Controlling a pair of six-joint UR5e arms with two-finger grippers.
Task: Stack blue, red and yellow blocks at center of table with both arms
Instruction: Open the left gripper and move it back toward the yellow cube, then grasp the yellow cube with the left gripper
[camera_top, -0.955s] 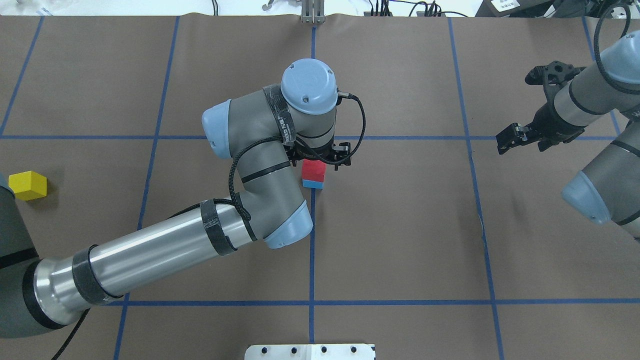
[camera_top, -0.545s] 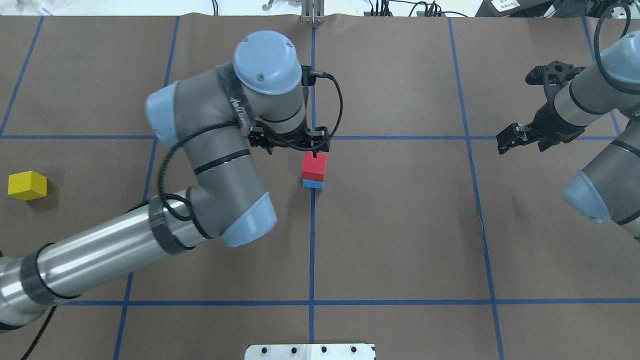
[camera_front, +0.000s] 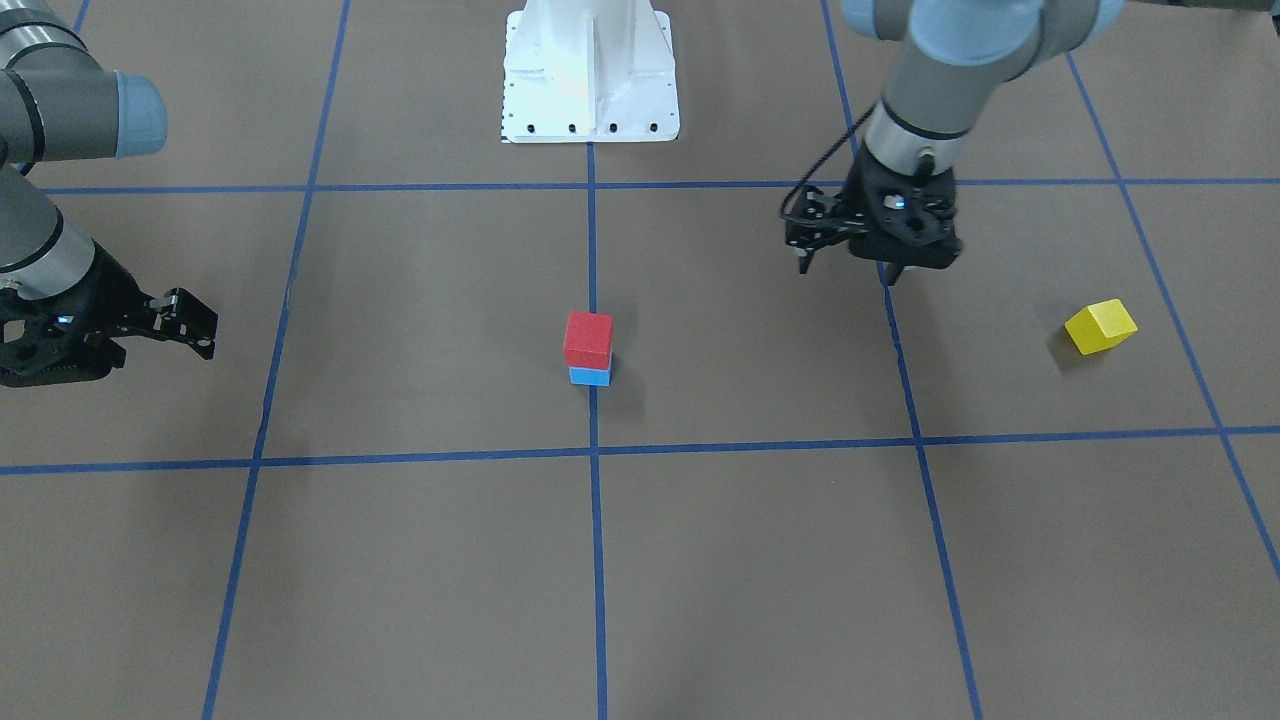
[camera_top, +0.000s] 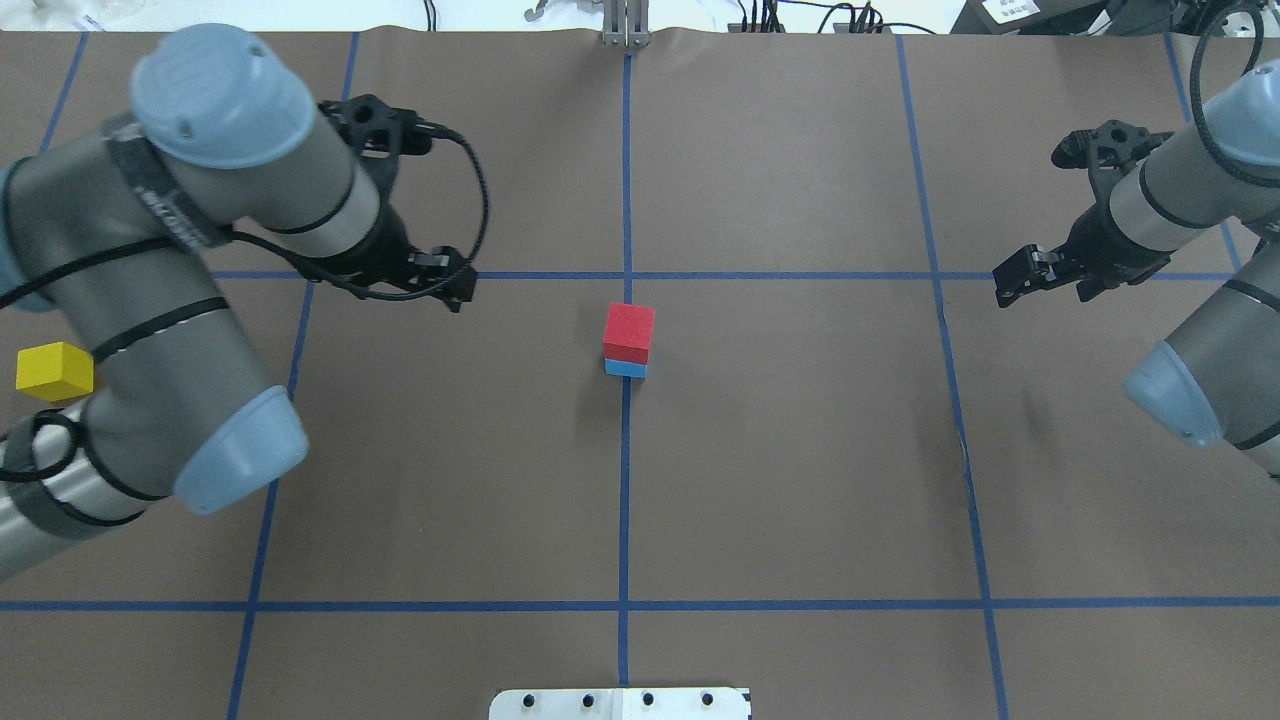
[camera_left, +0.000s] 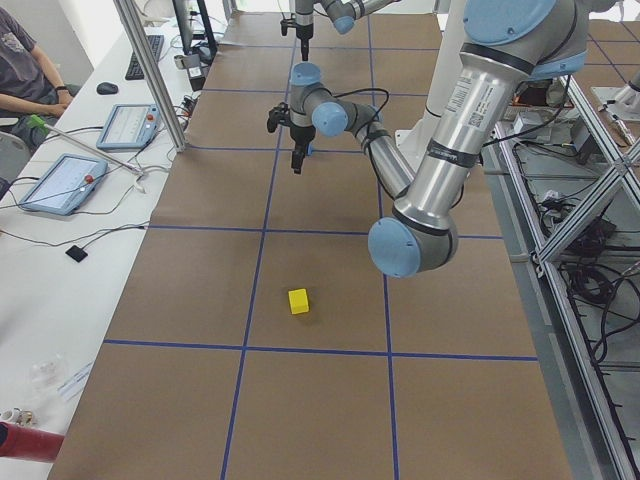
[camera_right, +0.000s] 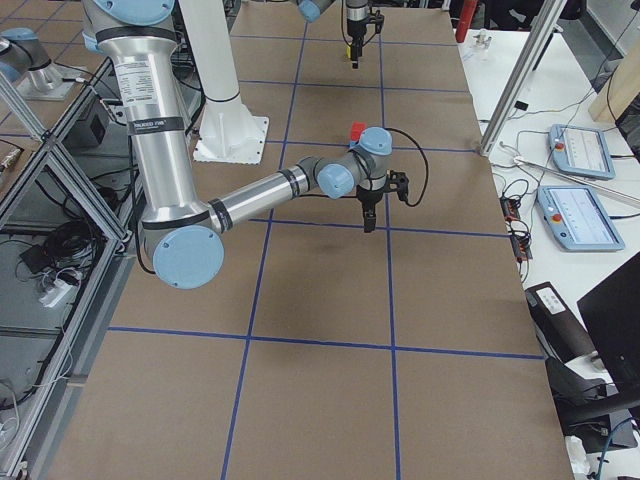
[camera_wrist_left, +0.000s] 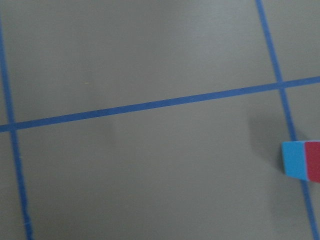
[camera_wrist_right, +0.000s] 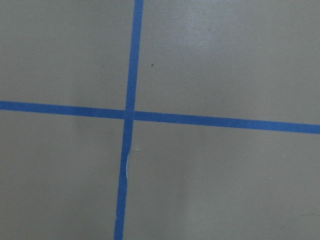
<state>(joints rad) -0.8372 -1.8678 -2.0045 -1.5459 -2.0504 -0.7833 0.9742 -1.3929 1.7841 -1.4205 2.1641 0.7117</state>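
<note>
A red block (camera_top: 629, 331) sits on a blue block (camera_top: 625, 369) at the table's center, also in the front view (camera_front: 588, 338). Both show at the right edge of the left wrist view, blue (camera_wrist_left: 294, 160) beside red (camera_wrist_left: 314, 161). A yellow block (camera_top: 55, 371) lies alone at the far left, at the right in the front view (camera_front: 1100, 326). My left gripper (camera_top: 428, 281) is open and empty, raised between the stack and the yellow block; the front view (camera_front: 846, 270) shows its fingers apart. My right gripper (camera_top: 1040, 283) is open and empty at the far right.
The table is brown paper with a blue tape grid (camera_top: 626, 500). The white robot base plate (camera_front: 588, 70) is at the near edge. The left arm's elbow (camera_top: 235, 455) hangs over the table next to the yellow block.
My left gripper has left the red block on the blue one and swung away to the left, off the stack. The right arm has not moved.
</note>
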